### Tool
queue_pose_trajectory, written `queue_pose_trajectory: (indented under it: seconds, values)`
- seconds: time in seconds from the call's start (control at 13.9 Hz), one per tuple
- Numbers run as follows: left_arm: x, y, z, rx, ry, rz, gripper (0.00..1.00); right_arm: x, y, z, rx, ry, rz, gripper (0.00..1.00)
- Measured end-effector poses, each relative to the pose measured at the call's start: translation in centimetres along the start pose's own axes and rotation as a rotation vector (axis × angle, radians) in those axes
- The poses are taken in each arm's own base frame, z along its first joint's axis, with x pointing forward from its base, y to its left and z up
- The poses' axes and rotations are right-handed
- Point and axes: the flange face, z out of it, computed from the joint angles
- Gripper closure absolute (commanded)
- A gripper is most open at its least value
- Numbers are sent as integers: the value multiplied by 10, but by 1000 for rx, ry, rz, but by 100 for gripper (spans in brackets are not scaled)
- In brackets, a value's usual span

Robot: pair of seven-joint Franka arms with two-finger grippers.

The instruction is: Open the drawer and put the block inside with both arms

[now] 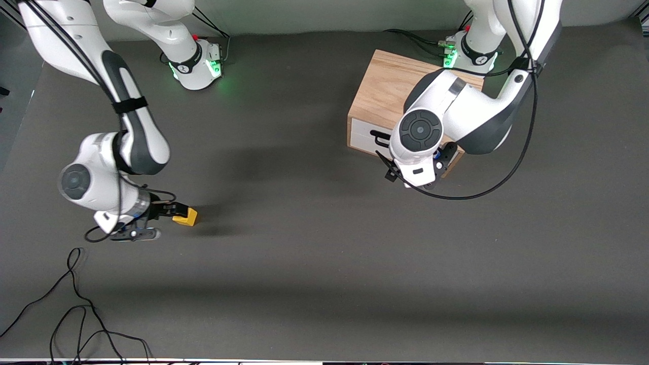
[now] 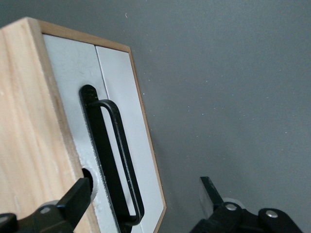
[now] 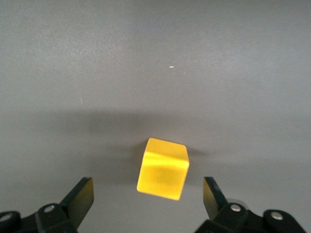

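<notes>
1. I see the block (image 1: 185, 217) on the table (image 1: 314, 253), near the right arm's end.
2. My right gripper (image 3: 147, 198) hangs over it, fingers apart.
3. My left gripper (image 2: 146, 201), fingers apart, is near the shut drawer's (image 2: 77, 92) handle (image 2: 116, 160).

2 robot arms, the left arm (image 1: 471, 119) + the right arm (image 1: 129, 137). 2 grippers, the left gripper (image 2: 146, 204) + the right gripper (image 3: 148, 199). 1 yellow block (image 3: 163, 168). 1 wood box (image 1: 385, 88) w/ 1 drawer (image 2: 116, 141), 1 black handle (image 2: 119, 160). 1 table (image 1: 314, 243).
</notes>
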Motion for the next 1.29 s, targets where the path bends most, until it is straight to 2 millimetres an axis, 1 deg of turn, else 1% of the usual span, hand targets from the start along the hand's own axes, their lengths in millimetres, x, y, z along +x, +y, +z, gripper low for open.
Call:
queue_pose_trajectory:
  seconds: [0.07,0.22,0.36,0.43,0.72,0.93,1.15,1.29]
  values:
    - [-1,0,8,-3,-1,1,0,-3,2,11,-4,11,3,0]
    - [-3,1,22,-7,0,2,0,-9,16,30,-16,16,25,0]
    - [-4,0,34,-7,3,3,0,-12,30,41,-25,8,66,0]
    - [-3,0,39,-5,9,-2,0,-13,32,42,-27,6,85,0]
    - [-3,7,60,5,12,-12,0,-12,28,42,-23,15,111,0]
    - [-3,11,69,5,2,-11,0,-11,27,44,1,23,139,0]
    - [-3,11,69,6,2,-12,0,-10,18,57,2,38,133,0]
    - [-2,12,71,11,3,-26,0,-11,17,68,-2,31,132,0]
